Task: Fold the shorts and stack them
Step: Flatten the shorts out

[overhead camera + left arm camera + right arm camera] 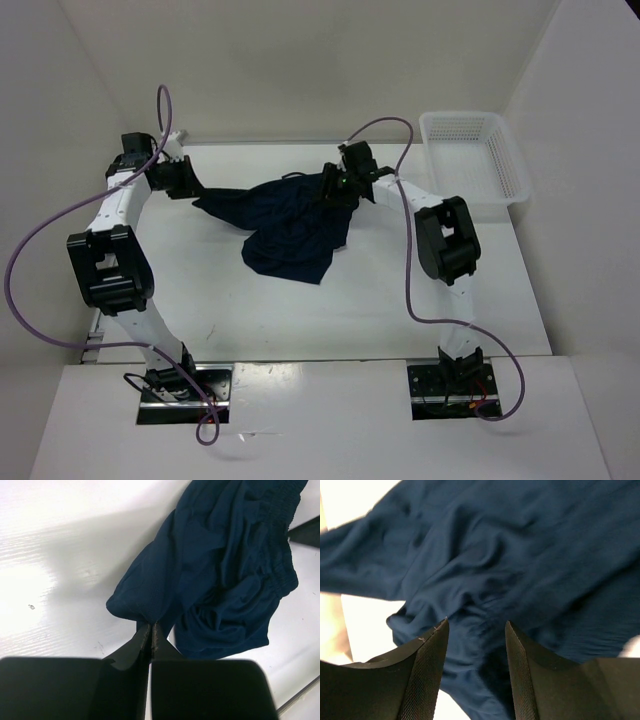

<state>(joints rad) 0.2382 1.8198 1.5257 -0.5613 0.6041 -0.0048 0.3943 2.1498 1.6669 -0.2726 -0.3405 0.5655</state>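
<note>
Left gripper [151, 632]: shut tight, no gap at the tips, one corner of the shorts [225, 570] pinched between them. From the top camera, parked at the far left of the table [400, 310], holding the left end of the cloth.

Right gripper [476, 630]: open, clear gap between the two fingers [427, 670], nothing clamped. Dark cloth directly under and past the tips. Wrist view blurred, so can't tell whether touching or just above. From the top camera, sitting at the upper right edge of the shorts.

Shorts: dark navy, wrinkled, far middle of the table, between the two grippers. Top edge running roughly left to right from one gripper to the other. Rest hanging toward the near side in a bunched lobe, right of centre. Gathered waistband [280, 575] visible on the right in the left wrist view, curled over on itself. Not folded flat, lots of creases. Can't tell how much is lifted off the surface.

White mesh basket [475, 165]: far right corner, well apart from the cloth. Purple cables [60, 240] looping off both arms.
</note>
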